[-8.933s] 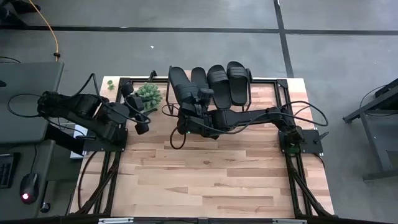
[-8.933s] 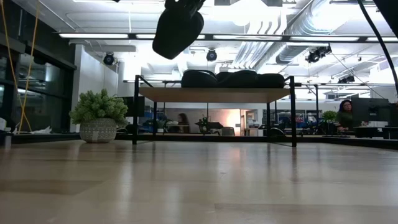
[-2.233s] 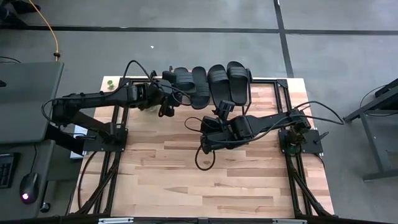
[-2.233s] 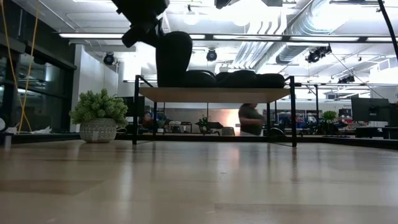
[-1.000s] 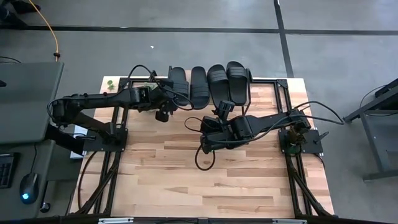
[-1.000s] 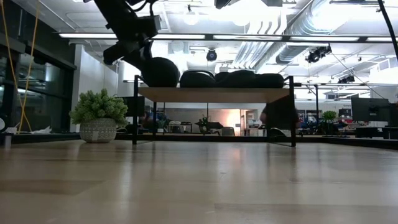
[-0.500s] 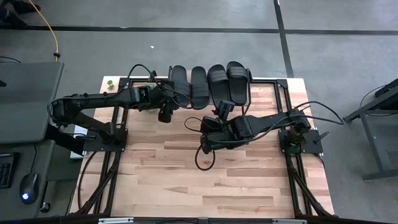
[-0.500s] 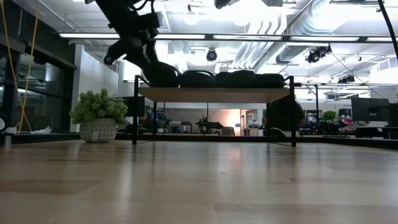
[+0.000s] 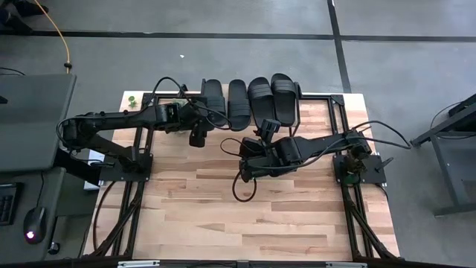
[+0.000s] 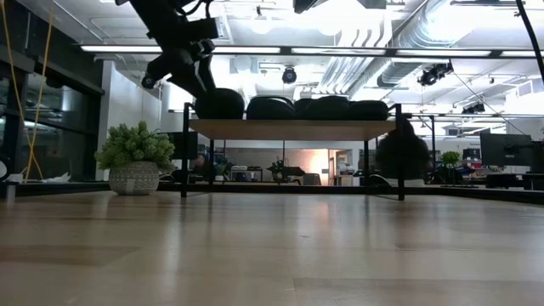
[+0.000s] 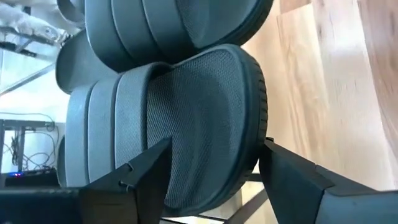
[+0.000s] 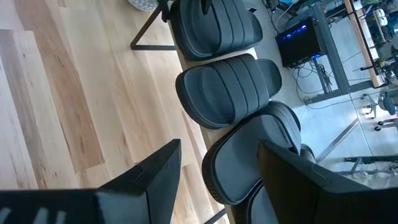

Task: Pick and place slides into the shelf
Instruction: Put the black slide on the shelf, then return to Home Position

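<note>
Four black slides lie side by side on the shelf [image 10: 293, 128] at the table's far edge, soles down on its light wooden top. My left gripper [image 9: 203, 123] is open at the near end of the leftmost slide [image 9: 212, 103]. In the left wrist view its fingers [image 11: 283, 177] stand on either side of that slide's rounded end [image 11: 205, 118]. My right gripper [image 9: 248, 160] hangs open over the middle of the table with nothing between its fingers [image 12: 163, 165], facing the other slides [image 12: 227, 84]. My left gripper comes at the leftmost slide level from the table's near left, its fingers part open at the sole's rounded near end [image 11: 258, 124]. Whether either finger touches the sole, I cannot tell. The slide rests on the shelf top.
A potted green plant [image 10: 134, 161] stands on the table just left of the shelf, under my left arm. The shelf's thin black legs [image 10: 185, 153] stand on the wooden tabletop [image 9: 245, 216], whose near half is bare. People show in the room behind.
The near end of the leftmost slide has sunk a little and now lies level with the other slides on the shelf top. My left gripper has come to that end.
</note>
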Action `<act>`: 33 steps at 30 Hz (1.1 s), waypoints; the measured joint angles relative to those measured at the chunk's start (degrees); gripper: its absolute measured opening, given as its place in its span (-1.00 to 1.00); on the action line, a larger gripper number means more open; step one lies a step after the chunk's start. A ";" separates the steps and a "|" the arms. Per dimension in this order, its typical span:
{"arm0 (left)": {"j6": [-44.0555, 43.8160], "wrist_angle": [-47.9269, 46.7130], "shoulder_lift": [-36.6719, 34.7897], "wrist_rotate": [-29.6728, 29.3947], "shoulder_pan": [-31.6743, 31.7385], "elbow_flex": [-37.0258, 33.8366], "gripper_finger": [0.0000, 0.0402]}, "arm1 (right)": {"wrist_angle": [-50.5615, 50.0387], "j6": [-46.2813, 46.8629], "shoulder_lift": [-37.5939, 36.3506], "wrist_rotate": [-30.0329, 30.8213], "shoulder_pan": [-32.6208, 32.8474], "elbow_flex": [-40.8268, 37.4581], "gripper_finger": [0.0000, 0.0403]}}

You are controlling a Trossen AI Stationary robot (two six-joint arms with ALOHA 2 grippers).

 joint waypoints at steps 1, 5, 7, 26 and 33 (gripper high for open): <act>-0.30 -0.13 0.00 0.02 0.00 0.00 0.12 | 0.00 0.00 0.00 0.00 0.01 0.00 0.01; -1.18 -0.13 0.00 2.01 0.00 0.00 0.16 | 0.00 0.00 0.00 0.00 0.01 0.00 0.01; -1.57 -0.13 -0.01 3.54 0.00 0.00 0.19 | 0.00 0.00 0.00 0.00 0.01 0.00 0.01; -4.41 0.30 -1.06 7.81 -2.28 0.15 0.35 | 0.00 -0.60 0.00 -0.02 -0.72 0.00 0.01; -9.89 -3.06 -3.31 7.69 -8.19 6.83 0.35 | 0.80 -4.65 0.00 0.22 -1.17 0.00 0.01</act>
